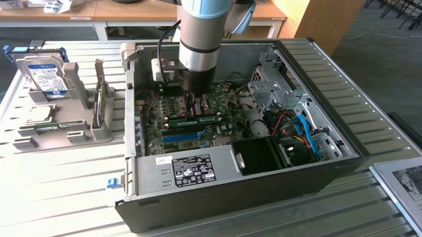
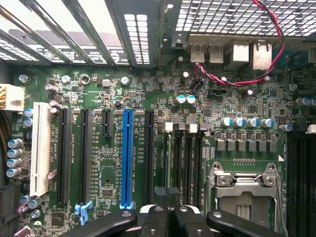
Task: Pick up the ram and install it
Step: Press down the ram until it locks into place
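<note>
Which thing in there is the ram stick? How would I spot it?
Find the big black computer case lying open on the table, then the green motherboard on its floor. The ram stands on edge right under the robot's claw: a thin green strip with a pale label. The long blue slot beside it is plastic and has no label.

Lab or workshop, slatted metal workbench (image 1: 59,168), open computer case (image 1: 329,163), wooden desks (image 1: 59,12)
</note>
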You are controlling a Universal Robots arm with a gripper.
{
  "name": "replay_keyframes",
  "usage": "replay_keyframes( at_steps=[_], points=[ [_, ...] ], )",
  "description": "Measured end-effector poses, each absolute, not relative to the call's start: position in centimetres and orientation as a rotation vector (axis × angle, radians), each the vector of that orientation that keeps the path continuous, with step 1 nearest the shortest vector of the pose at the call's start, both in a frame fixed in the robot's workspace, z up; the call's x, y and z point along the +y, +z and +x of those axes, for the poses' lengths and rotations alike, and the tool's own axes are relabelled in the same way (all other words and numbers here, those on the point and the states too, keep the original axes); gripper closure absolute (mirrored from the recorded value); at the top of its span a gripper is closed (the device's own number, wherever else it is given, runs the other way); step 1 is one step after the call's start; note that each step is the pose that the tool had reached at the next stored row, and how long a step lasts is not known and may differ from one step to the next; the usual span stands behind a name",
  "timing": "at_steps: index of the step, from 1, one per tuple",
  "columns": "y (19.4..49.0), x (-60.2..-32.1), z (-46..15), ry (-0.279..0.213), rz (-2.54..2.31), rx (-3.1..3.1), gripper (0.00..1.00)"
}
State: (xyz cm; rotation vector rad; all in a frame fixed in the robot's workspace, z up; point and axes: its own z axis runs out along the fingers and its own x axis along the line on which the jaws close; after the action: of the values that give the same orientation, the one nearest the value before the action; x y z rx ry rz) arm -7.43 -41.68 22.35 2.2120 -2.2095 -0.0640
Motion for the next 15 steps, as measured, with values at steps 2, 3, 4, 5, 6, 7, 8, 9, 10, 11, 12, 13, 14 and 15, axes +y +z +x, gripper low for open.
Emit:
replay_keyframes(
  at_steps=[2, 3, 4, 5, 6, 7, 8, 9, 10, 11, 12, 13, 14, 15],
  points=[
    [22.28, -41.69, -7.43, -0.064, 2.212, -2.209, 0.9],
    [22.23, -41.69, -7.43, -0.064, 2.212, -2.21, 0.9],
    [22.22, -41.68, -7.43, -0.064, 2.212, -2.21, 0.9],
    [22.22, -41.68, -7.43, -0.064, 2.212, -2.21, 0.9],
    [22.22, -41.68, -7.43, -0.064, 2.212, -2.21, 0.9],
    [22.22, -41.68, -7.43, -0.064, 2.212, -2.21, 0.9],
    [22.22, -41.68, -7.43, -0.064, 2.212, -2.21, 0.9],
    [22.22, -41.68, -7.43, -0.064, 2.212, -2.21, 0.9],
    [22.22, -41.68, -7.43, -0.064, 2.212, -2.21, 0.9],
    [22.21, -41.68, -7.43, -0.064, 2.212, -2.21, 0.9],
    [22.21, -41.68, -7.43, -0.064, 2.212, -2.21, 0.9],
    [22.21, -41.68, -7.43, -0.064, 2.212, -2.21, 0.9],
    [22.22, -41.68, -7.43, -0.064, 2.212, -2.21, 0.9],
    [22.22, -41.68, -7.43, -0.064, 2.212, -2.21, 0.9]
  ],
)
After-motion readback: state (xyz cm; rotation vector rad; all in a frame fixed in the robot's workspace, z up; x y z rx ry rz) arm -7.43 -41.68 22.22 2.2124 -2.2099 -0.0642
